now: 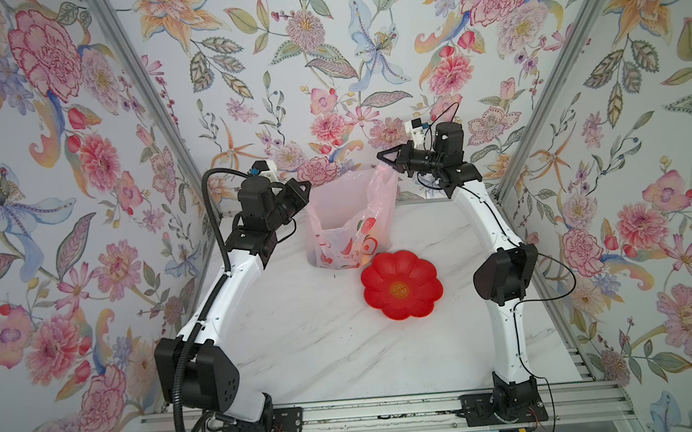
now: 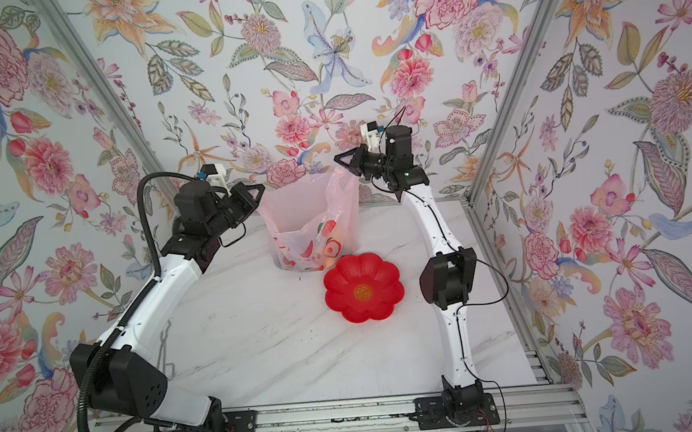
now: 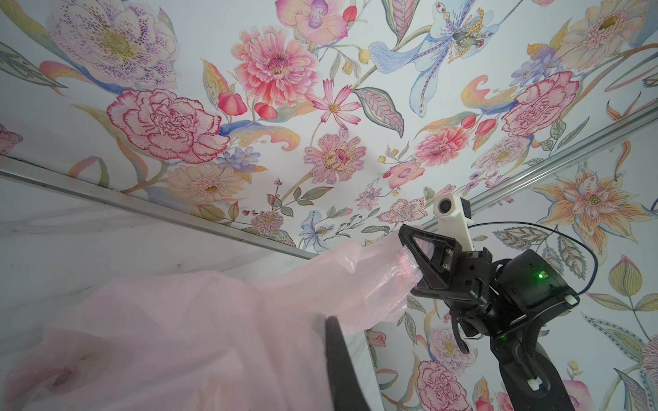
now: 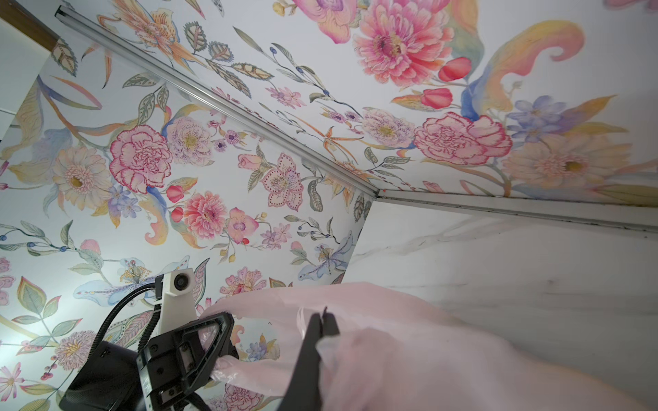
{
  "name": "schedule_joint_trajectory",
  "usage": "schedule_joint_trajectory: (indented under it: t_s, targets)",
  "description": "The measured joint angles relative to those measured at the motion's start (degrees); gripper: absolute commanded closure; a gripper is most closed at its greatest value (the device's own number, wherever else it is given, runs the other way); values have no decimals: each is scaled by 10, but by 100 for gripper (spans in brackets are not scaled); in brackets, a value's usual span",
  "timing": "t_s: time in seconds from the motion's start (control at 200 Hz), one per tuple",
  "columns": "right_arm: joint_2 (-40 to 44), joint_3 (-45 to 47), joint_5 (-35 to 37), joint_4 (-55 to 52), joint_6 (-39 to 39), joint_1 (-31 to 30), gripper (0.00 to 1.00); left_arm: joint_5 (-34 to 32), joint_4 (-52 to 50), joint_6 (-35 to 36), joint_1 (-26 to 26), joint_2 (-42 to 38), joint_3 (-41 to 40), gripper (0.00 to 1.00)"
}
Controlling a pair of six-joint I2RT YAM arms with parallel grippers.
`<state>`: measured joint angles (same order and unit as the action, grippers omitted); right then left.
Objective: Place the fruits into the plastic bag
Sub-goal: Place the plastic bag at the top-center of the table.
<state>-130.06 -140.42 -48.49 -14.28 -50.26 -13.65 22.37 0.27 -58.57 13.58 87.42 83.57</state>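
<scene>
Pinching opposite handles of the thin translucent pink plastic bag (image 1: 349, 225), the left gripper (image 1: 304, 185) and right gripper (image 1: 382, 156), both clamped tight, hold it upright near the desk's (image 1: 302, 332) far edge.

The plastic bag (image 1: 351, 229) is thin, translucent pink film, crinkled and faintly shiny. The plate (image 1: 382, 283) looks like glossy red moulded plastic. The bench (image 1: 324, 343) is smooth, white, marble-veined, with a satin finish. The rail (image 1: 370, 411) along its near edge is ribbed bare metal. The walls (image 1: 62, 182) carry matt floral print.
</scene>
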Motion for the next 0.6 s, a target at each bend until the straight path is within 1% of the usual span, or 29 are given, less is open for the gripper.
schedule_joint_trajectory:
  t_s: [0.04, 0.11, 0.165, 0.19, 0.245, 0.27, 0.3, 0.32, 0.33, 0.335, 0.34, 0.35, 0.355, 0.4, 0.445, 0.51, 0.571, 0.601]
  targets:
    - [6, 9, 0, 0, 4, 4, 81, 0, 1, 0, 0, 2, 0, 91]
    - [14, 19, 0, -2, 13, 10, 71, 2, 0, -2, 0, 5, 1, 78]
    - [19, 23, 1, -8, 17, 11, 66, 2, -3, 2, 0, 5, 6, 73]
    - [21, 24, 1, -11, 20, 11, 62, 2, -3, 2, 0, 6, 9, 70]
    - [25, 25, 0, -18, 30, 9, 54, 2, -5, 4, 0, 6, 18, 60]
    - [27, 25, 1, -21, 30, 8, 49, 2, -6, 9, 0, 6, 23, 54]
    - [29, 25, 0, -24, 33, 6, 40, 2, -7, 14, 0, 6, 29, 49]
    - [30, 25, 0, -26, 38, 5, 29, 2, -9, 14, 0, 6, 33, 45]
    - [31, 25, 0, -27, 35, 5, 21, 2, -9, 18, 0, 6, 34, 45]
    - [31, 25, 0, -28, 37, 5, 16, 2, -10, 17, 0, 6, 35, 44]
    - [31, 25, 0, -29, 40, 5, 9, 2, -11, 16, 0, 6, 36, 44]
    - [32, 25, 0, -29, 42, 5, 2, 1, -12, 16, 0, 6, 38, 42]
    - [32, 25, 0, -30, 42, 5, 0, 2, -13, 19, 0, 6, 39, 41]
    - [36, 25, -1, -35, 45, 4, 1, 2, -19, 26, 0, 6, 45, 37]
    - [40, 27, -1, -40, 52, 3, 1, 1, -27, 30, 0, 6, 50, 35]
    - [51, 37, 0, -46, 58, 3, 1, 0, -40, 40, -1, 6, 54, 26]
    - [64, 50, 1, -53, 62, 3, 1, -1, -54, 53, -2, 5, 57, 15]
    - [72, 57, 2, -58, 65, 3, 1, -3, -63, 60, -3, 5, 58, 4]
